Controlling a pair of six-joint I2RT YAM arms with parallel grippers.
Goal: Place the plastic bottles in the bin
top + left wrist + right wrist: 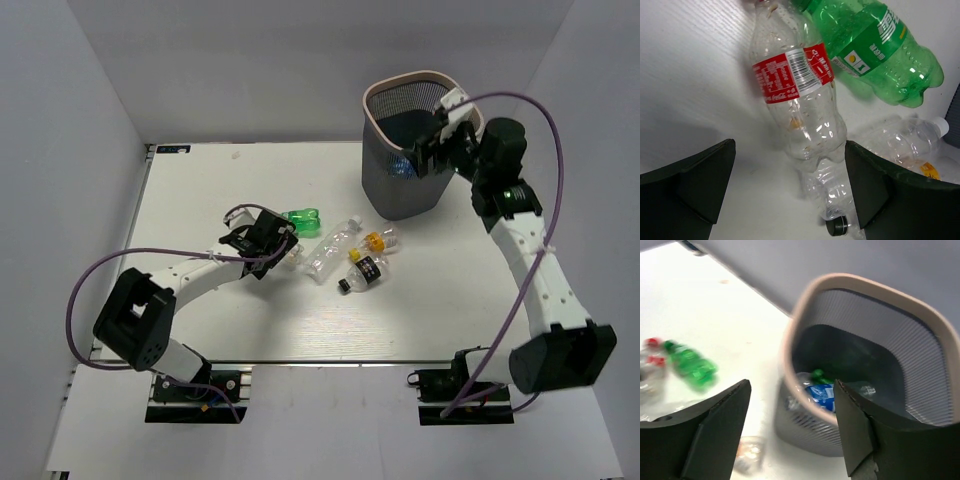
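Receiving bin (395,195): far right, by your right arm; a blue-labelled bottle (822,392) lies inside.
Right gripper (438,148): at the rim, jaws apart, empty, placed for dropping.
Left gripper (790,160): wide open, straddling the red-label bottle (795,85), gripping nothing, lined up for pickup.
Loose bottles (340,250): clustered mid-table.

Looked down on a white table (685,75). Framed the lower corners with the two dark fingers (690,190) of the left gripper (790,165), spread wide and gripping nothing. Caught a clear bottle with a red label (797,100) running from top centre down to between them. Showed a green bottle (880,50) at upper right, lying against it. Held a clear bottle with a black cap (832,200) at bottom centre and a clear bottle with a white cap (912,142) at right.
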